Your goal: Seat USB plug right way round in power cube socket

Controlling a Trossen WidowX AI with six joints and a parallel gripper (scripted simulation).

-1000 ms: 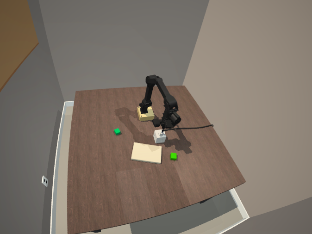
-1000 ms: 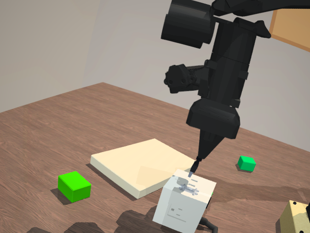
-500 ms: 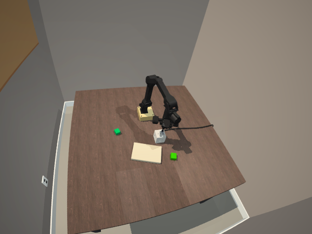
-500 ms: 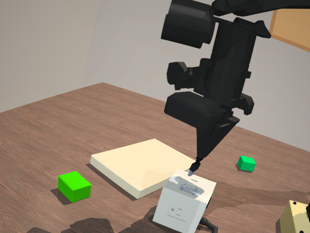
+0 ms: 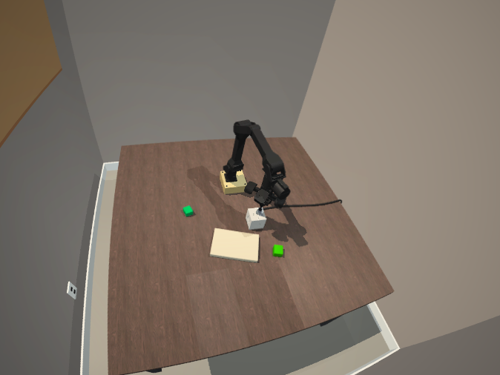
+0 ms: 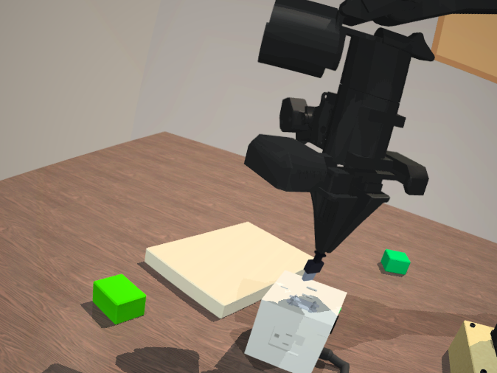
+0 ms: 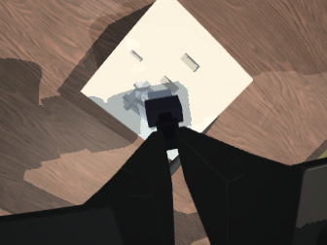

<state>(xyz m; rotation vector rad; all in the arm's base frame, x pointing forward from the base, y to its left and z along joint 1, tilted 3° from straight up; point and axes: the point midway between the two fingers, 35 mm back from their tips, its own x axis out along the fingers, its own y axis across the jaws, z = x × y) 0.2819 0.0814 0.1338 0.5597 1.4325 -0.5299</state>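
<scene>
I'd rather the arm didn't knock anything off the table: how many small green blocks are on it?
2. One bright green block lies right of the flat cream slab; the other, bluer green block lies left of the white power cube. Neither is near an edge.

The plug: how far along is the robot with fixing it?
Done: the plug is out of the socket, lifted just above the white cube. In hand: the gripper is shut on the plug, hanging over the cube's top. Left: pushing it fully into the socket the right way round, letting go, and moving the arm clear. Whether it now faces the right way is too small to tell.
</scene>
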